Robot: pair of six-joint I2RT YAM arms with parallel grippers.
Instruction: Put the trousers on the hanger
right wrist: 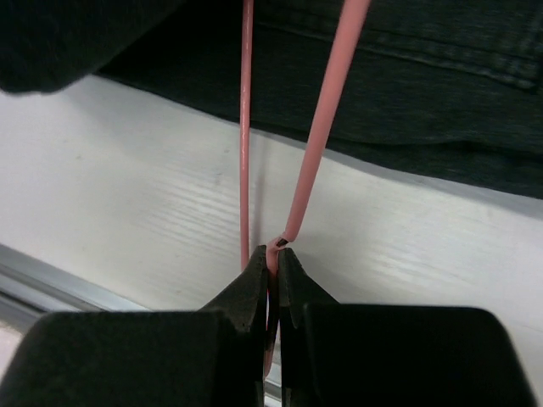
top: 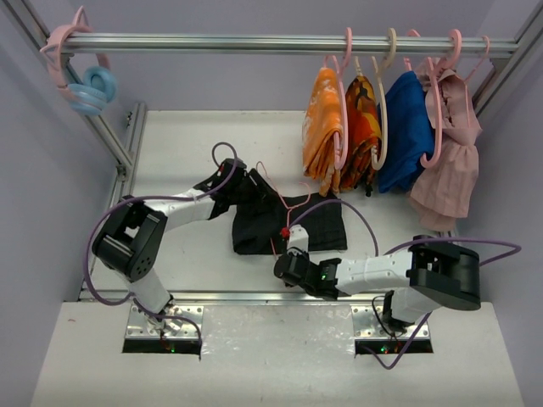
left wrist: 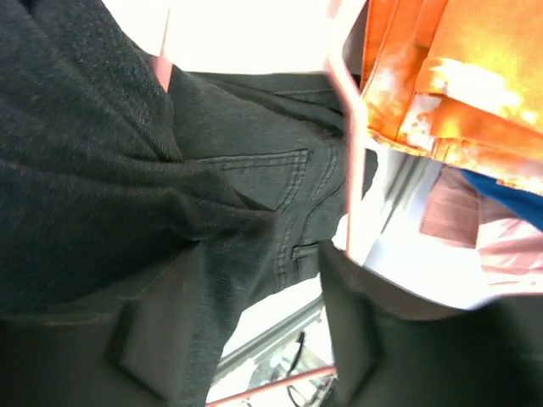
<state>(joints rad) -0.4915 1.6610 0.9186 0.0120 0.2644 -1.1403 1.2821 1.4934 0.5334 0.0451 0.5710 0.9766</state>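
Two claws, one garment and one hanger to log.

Right wrist view: your right claw (right wrist: 273,259) is pinched fully closed on the hanger (right wrist: 318,136), at the join where its two pink wires meet, just above the bench (right wrist: 127,170). This is likely a steadying hold, so the frame cannot slide. The wires run up over the trousers (right wrist: 407,93).

Left wrist view: your left claw (left wrist: 254,292) stands parted. Its fingers (left wrist: 373,339) are apart, with black cloth lying against one and a bare gap between them; no grip shows.

Top view: the trousers lie bunched mid-bench between both arms, with wire threaded through them, not yet hung. No bin or tray shows. The rail (top: 254,42) alone holds stock: orange cloths (top: 339,127), a blue garment (top: 407,136) and a pink garment (top: 450,170).
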